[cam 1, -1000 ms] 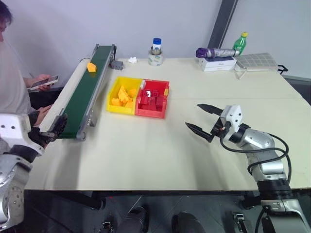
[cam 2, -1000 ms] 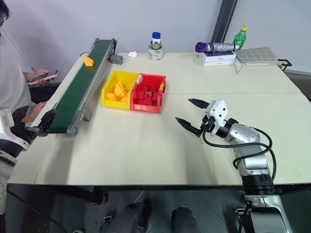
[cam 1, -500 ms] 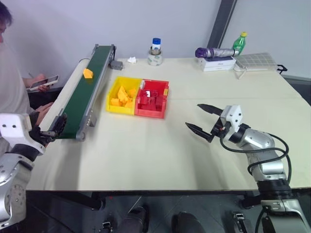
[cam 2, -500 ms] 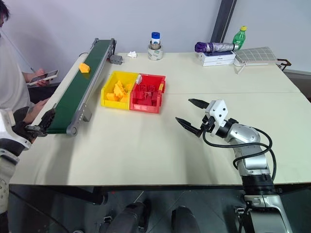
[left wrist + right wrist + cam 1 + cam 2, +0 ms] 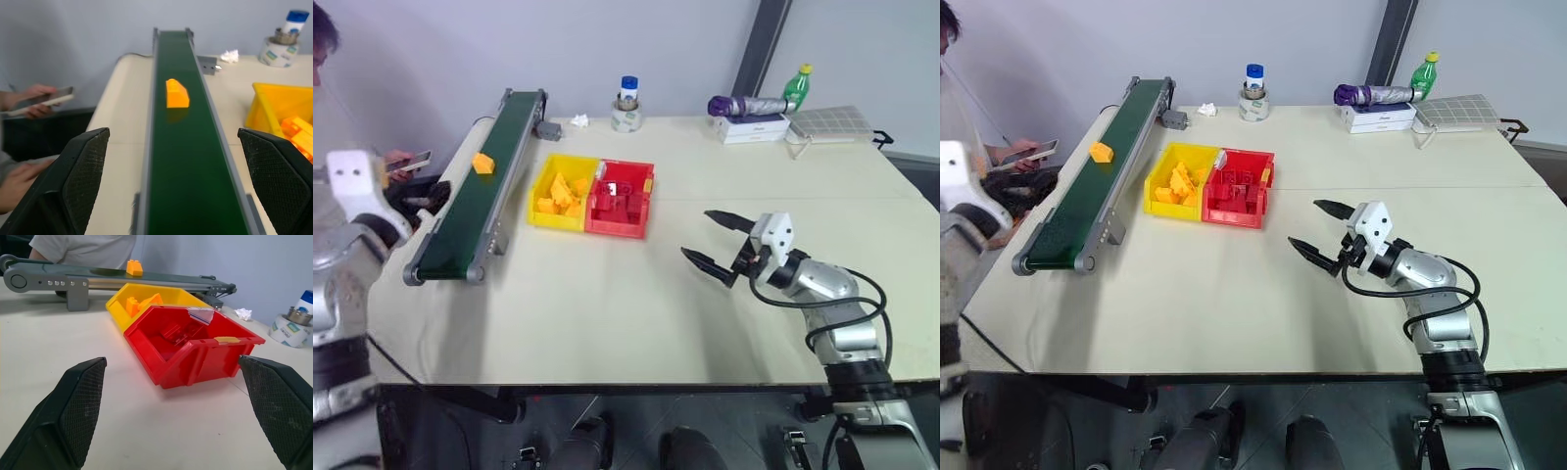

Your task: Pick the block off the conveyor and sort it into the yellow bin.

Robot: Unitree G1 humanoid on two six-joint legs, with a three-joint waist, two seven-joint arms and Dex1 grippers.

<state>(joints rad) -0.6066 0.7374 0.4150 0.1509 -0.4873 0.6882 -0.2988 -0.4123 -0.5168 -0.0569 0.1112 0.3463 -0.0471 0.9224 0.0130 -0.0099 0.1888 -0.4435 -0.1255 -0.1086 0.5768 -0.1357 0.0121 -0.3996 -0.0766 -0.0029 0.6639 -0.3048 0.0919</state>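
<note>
While the block [image 5: 177,93] rides the conveyor [image 5: 190,171], both claws spread wide, left claw [image 5: 186,191], right claw [image 5: 1320,228], each empty

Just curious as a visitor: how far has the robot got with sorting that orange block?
Earlier yellow pieces already lie in the yellow bin. This block sits untouched on the conveyor. The left gripper is open, lined up along the belt facing it. Grabbing, lifting and dropping it in the bin remain. The right gripper hangs open over the table.
</note>
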